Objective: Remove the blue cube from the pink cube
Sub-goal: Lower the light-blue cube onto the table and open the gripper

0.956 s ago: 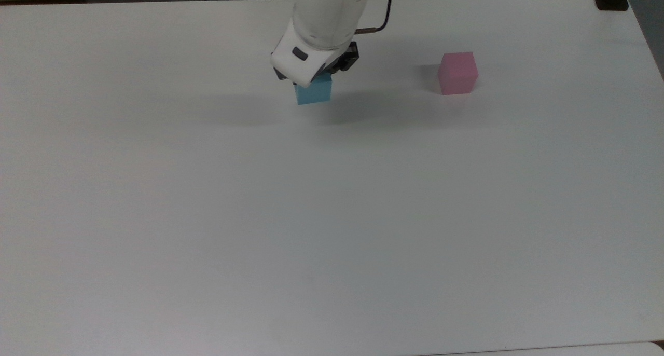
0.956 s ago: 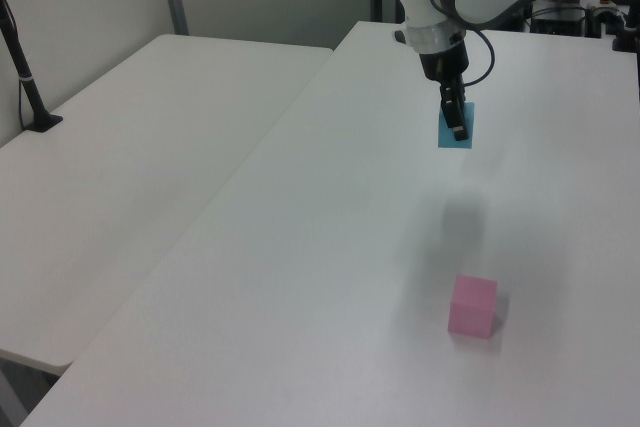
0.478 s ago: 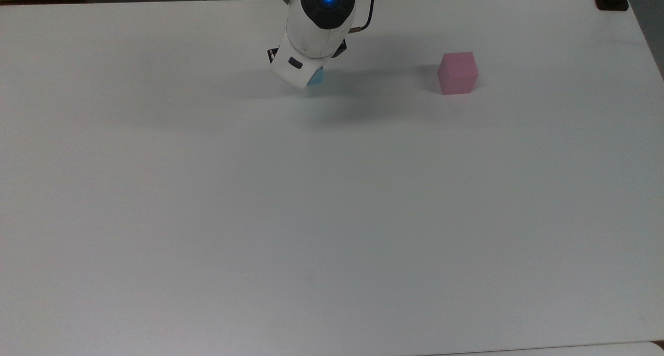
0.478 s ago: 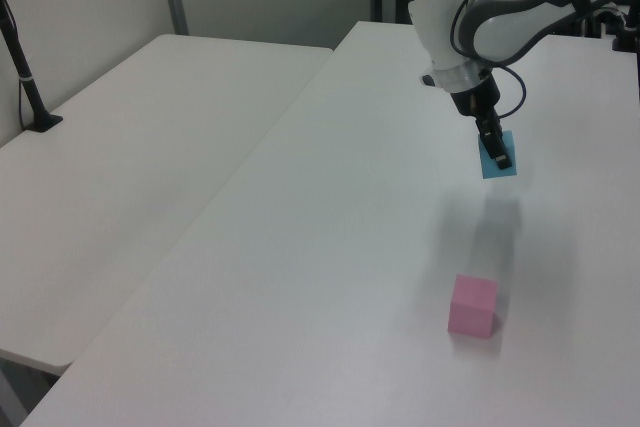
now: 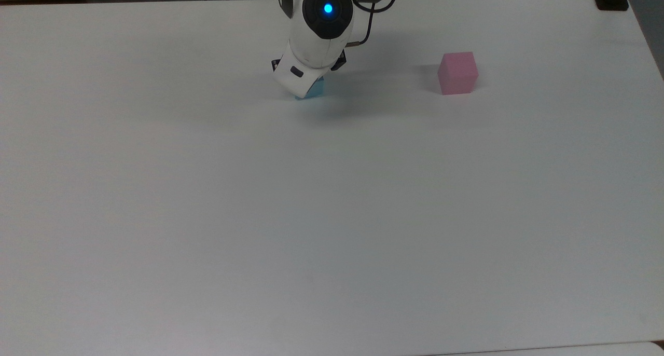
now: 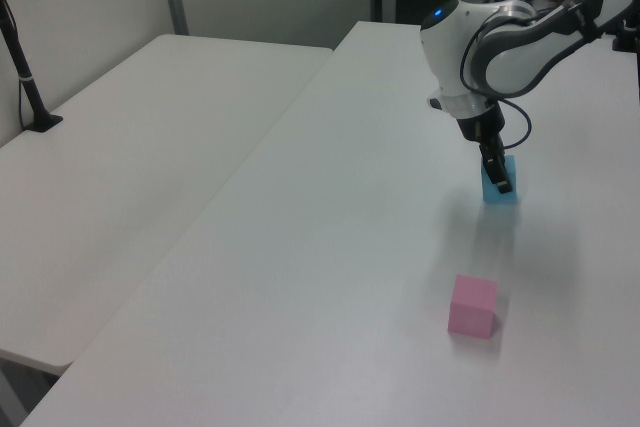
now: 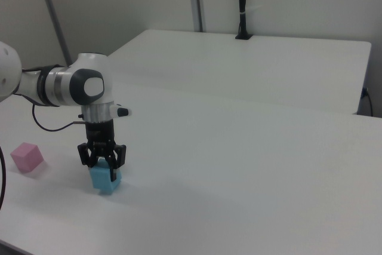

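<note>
Since half a second ago the blue cube [image 7: 106, 178] has come down with the gripper [image 7: 102, 168] and now looks like it's sitting on the table [image 5: 332, 216], though from the right view I can't be totally sure its bottom face is flat down. A second ago it was clearly hanging in the air. The jaws are clamped on it from both sides, so the cube sits right between the fingertips, top half tucked into the black fingers [image 7: 114, 158].

It's a small matte cyan block with plain faces and crisp edges; in the top view just one corner of it [image 5: 315, 89] peeks out from under the white wrist housing. The pink cube [image 5: 457, 73] is the same kind of thing, pastel and matte, standing alone well apart from the jaws, off to the top view's right. In the left view it [image 6: 472, 305] sits nearer the camera than the gripper [image 6: 500, 185].

The table is a smooth, plain white slab with soft shadows under the arm. The arm itself is glossy white with a rounded joint showing a lit blue dot, wrist pointing almost straight down, tilted a little in the left view.
</note>
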